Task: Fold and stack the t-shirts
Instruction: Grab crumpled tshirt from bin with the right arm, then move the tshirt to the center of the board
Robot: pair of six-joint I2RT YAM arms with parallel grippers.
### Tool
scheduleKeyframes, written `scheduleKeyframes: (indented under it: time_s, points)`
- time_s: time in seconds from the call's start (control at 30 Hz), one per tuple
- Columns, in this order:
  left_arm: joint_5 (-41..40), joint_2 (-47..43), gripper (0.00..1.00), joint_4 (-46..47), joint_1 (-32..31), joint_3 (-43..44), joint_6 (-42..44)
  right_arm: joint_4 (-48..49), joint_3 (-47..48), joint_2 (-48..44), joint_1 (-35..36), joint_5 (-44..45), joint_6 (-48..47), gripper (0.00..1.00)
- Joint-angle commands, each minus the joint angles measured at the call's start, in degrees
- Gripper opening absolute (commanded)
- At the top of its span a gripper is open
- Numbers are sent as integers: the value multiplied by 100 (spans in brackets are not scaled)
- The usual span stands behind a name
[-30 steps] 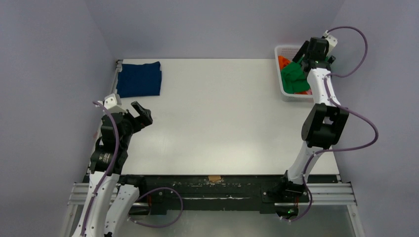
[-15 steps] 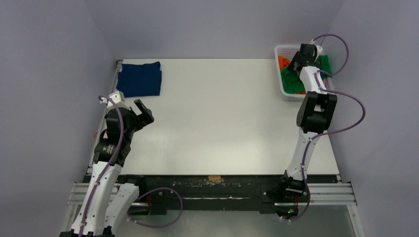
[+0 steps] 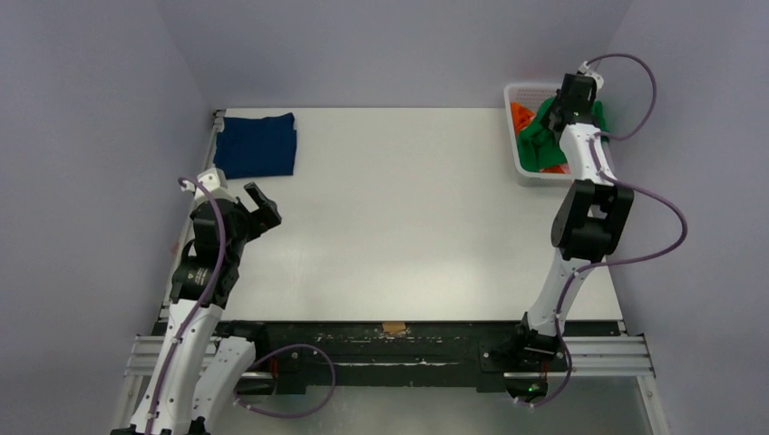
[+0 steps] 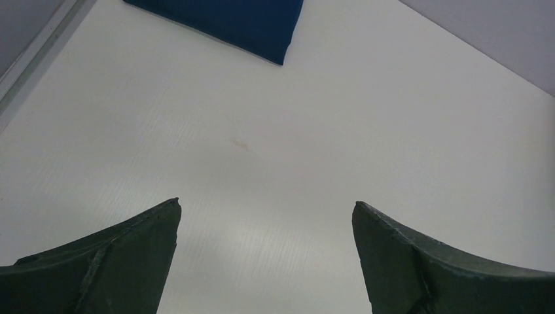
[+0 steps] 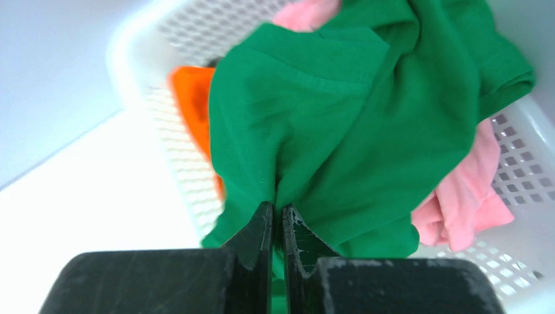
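In basket (image 5: 523, 216) | green shirt (image 5: 353, 111) in right fingers (image 5: 260, 226) | orange shirt (image 5: 190, 91) | pink shirt (image 5: 465, 196)

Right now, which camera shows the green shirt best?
The right wrist view: the green shirt fills the frame, pinched in the right tool over the basket. The top view shows only a small, partly hidden green patch; the left wrist view shows none of it.

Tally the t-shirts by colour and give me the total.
navy blue t-shirt: 1
green t-shirt: 1
pink t-shirt: 1
orange t-shirt: 1
Total: 4 t-shirts in view; any buried deeper in the white mesh basket cannot be counted.
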Motion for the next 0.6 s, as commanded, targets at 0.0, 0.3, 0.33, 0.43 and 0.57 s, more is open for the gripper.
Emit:
scheduleKeyframes:
  time_s: [0.0,0.3,0.33,0.43,0.57]
  points:
    - [-5,-153,100,137,-4,60,-96,995,-473,-1706,41,-1017,-17,0]
    - [209,-538,100,92,-5,-16,-114,1165,-128,-3045,773,-3071,6,0]
    - [245,-570,100,75,-5,-19,-122,1133,-30,-3142,956,-3159,-55,0]
    - [352,-662,100,1,-3,-15,-178,1193,184,-3344,1637,-3708,-19,0]
    - [411,-791,100,-152,-4,2,-275,1316,505,-3294,2411,-4408,255,0]
